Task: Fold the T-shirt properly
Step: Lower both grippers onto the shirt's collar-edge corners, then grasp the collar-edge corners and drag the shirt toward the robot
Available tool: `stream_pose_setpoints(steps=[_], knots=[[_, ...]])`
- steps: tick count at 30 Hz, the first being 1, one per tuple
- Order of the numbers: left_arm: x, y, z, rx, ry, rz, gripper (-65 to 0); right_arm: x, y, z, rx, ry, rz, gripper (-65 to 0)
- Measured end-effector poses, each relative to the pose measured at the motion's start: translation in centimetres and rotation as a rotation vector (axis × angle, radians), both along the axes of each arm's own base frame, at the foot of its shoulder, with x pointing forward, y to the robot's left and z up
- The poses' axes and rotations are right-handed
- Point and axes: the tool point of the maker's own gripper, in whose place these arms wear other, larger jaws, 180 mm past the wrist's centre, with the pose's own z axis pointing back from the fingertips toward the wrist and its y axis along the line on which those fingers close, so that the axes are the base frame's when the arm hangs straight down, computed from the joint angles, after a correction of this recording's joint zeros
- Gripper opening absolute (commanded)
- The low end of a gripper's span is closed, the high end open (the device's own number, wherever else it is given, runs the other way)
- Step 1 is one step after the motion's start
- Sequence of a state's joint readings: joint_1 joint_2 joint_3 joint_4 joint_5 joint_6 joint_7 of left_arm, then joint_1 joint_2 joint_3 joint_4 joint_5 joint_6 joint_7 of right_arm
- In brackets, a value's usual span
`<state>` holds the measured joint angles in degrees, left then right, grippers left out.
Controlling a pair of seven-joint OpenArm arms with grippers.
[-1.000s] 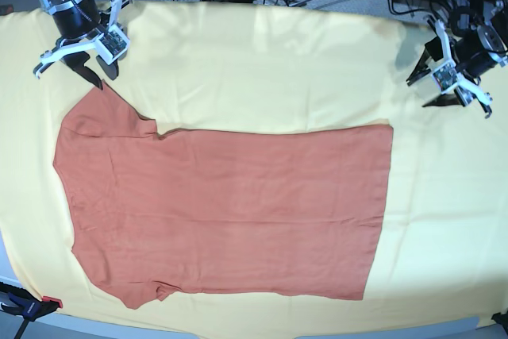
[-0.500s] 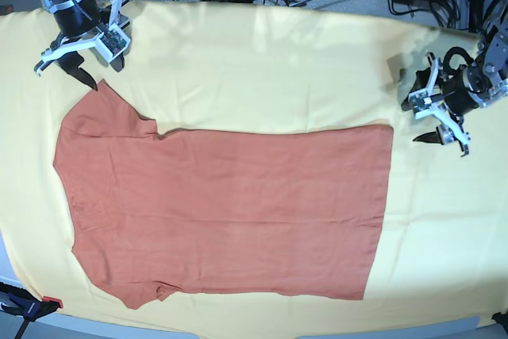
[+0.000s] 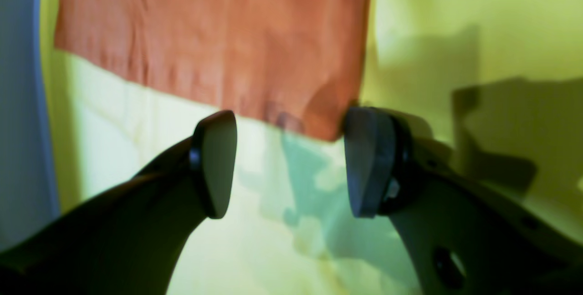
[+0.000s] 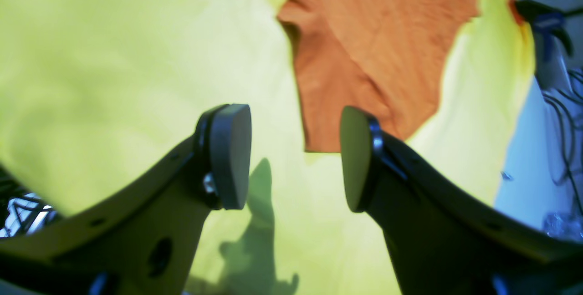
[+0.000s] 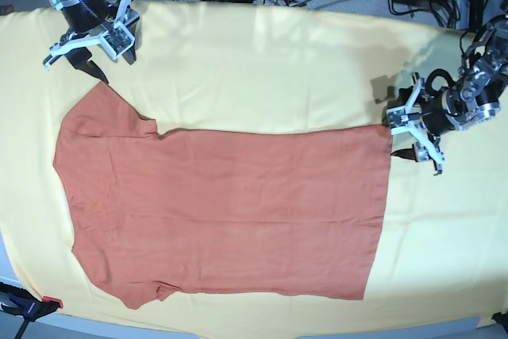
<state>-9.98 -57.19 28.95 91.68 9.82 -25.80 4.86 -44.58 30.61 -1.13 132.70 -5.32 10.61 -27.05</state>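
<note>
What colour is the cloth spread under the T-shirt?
Pale yellow cloth, clearest in the base view.

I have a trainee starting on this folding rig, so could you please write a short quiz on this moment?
1. True or false: the T-shirt lies flat on the yellow cloth.
2. Which gripper is nearest the shirt's hem corner? A) left B) right
3. Fill in: both grippers' jaws are ____.

Key
1. True; the shirt is spread out, sleeves toward the base view's left.
2. A; the left gripper is beside the far hem corner, while the right gripper hangs over the cloth near the far sleeve.
3. Open; neither holds any fabric.
</note>
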Motion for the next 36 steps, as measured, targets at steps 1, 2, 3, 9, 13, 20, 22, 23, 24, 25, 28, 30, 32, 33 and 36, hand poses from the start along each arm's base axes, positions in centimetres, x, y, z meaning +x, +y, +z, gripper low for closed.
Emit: stream_pose_setpoints(steps=[1, 2, 3, 9, 13, 20, 22, 23, 24, 25, 28, 30, 32, 33, 36], knots=[[0.3, -0.4, -0.1, -0.011, -0.004, -0.001, -27.5, 0.0, 0.0, -0.2, 0.010, 0.006, -0.001, -31.6], [0.7, -0.6, -0.1, -0.018, -0.006, 0.000, -27.5, -0.3, 0.1, -0.7, 0.024, 0.026, 0.003, -31.6], [1.0, -0.9, -0.2, -0.024, -0.008, 0.002, -27.5, -0.6, 0.2, -1.4, 0.022, 0.051, 0.018, -31.6], [3.2, -2.1, -0.3, -0.071, -0.035, 0.036, -33.8, -0.1, -1.6, -4.8, -0.005, 0.119, -0.001, -31.6], [3.3, -3.2, -0.5, -0.087, -0.032, 0.026, -43.3, 1.7, -2.9, -5.7, -0.021, 0.104, -0.031, -31.6], [3.4, -3.0, -0.4, -0.083, -0.034, 0.025, -44.1, 4.2, -4.4, -7.0, -0.015, 0.104, -0.057, -31.6], [3.4, -3.0, -0.4, -0.083, -0.034, 0.025, -44.1, 4.7, -4.6, -7.5, -0.008, 0.116, -0.055, -31.6], [3.4, -3.0, -0.4, -0.083, -0.034, 0.025, -44.1, 5.0, -4.6, -7.6, -0.004, 0.113, -0.050, -31.6], [3.4, -3.0, -0.4, -0.083, -0.033, 0.025, -44.1, 5.3, -4.8, -7.8, -0.003, 0.115, -0.053, -31.6], [3.4, -3.0, -0.4, -0.084, -0.033, 0.025, -44.1, 5.6, -4.9, -7.9, 0.000, 0.115, -0.057, -31.6], [3.4, -3.2, -0.3, -0.099, -0.027, 0.030, -45.1, 6.4, -5.5, -8.2, -0.005, 0.113, -0.072, -35.2], [3.4, -3.1, -0.3, -0.096, -0.027, 0.031, -58.3, 6.5, -5.7, -8.3, -0.009, 0.117, -0.077, -47.2], [3.4, -3.0, -0.4, -0.091, -0.025, 0.036, -65.0, 6.3, -6.0, -8.6, -0.018, 0.131, -0.085, -64.2], [3.4, -3.0, -0.4, -0.090, -0.025, 0.037, -65.0, 6.3, -6.0, -8.6, -0.022, 0.134, -0.088, -65.0], [3.6, -2.8, -0.3, -0.080, -0.028, 0.044, -65.0, 6.4, -6.4, -8.5, -0.029, 0.129, -0.105, -65.0]])
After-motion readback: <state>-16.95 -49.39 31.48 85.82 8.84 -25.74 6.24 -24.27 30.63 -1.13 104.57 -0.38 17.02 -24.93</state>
